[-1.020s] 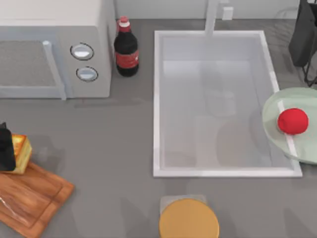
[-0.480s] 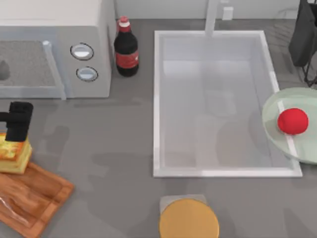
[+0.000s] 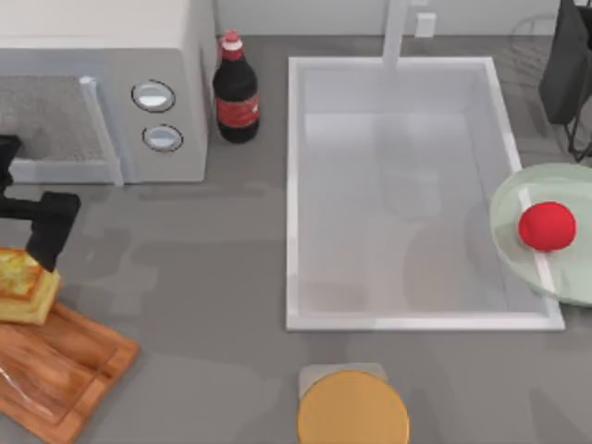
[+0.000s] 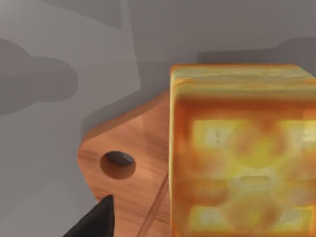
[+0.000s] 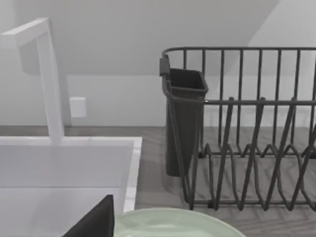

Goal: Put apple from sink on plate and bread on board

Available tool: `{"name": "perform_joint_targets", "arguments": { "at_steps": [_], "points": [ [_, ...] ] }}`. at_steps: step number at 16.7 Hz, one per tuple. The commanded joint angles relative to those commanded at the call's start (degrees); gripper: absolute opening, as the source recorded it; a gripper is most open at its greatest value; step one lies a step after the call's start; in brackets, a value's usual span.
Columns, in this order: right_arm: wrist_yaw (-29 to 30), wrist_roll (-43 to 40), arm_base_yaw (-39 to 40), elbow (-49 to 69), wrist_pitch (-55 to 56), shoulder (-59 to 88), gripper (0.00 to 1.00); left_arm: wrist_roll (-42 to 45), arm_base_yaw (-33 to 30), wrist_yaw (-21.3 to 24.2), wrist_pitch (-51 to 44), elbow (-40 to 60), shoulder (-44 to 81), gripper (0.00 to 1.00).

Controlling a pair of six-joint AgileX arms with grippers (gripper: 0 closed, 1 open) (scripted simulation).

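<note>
The bread [image 3: 22, 287] rests on the far corner of the wooden board [image 3: 57, 370] at the table's left edge, with nothing gripping it. My left gripper [image 3: 43, 242] hovers open just beyond it, toward the microwave. In the left wrist view the bread [image 4: 242, 158] stands close up on the board [image 4: 133, 148], with one dark fingertip [image 4: 96, 223] beside it. The red apple [image 3: 547, 227] lies on the pale green plate [image 3: 518, 199], which overlaps the sink's [image 3: 294, 185] right rim. My right gripper is open; its fingertip [image 5: 96, 222] sits above the plate's edge [image 5: 168, 219].
A microwave [image 3: 102, 83] and a cola bottle [image 3: 236, 92] stand at the back left. An orange-yellow disc [image 3: 352, 407] sits at the front centre. A dark wire dish rack [image 5: 247, 148] with a holder [image 3: 566, 65] fills the back right. The tap post [image 3: 396, 32] rises behind the sink.
My left gripper has let go of the bread and drawn up and back toward the microwave. The bread stays on the board's corner. The apple and plate have not moved.
</note>
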Motion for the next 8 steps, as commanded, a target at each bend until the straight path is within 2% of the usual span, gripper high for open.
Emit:
{"name": "perform_joint_targets", "arguments": {
  "at_steps": [8],
  "points": [
    [0.00, 0.00, 0.00, 0.00, 0.00, 0.00, 1.00, 0.88, 0.88, -0.05, 1.48, -1.74, -0.27, 1.00]
  ]
}}
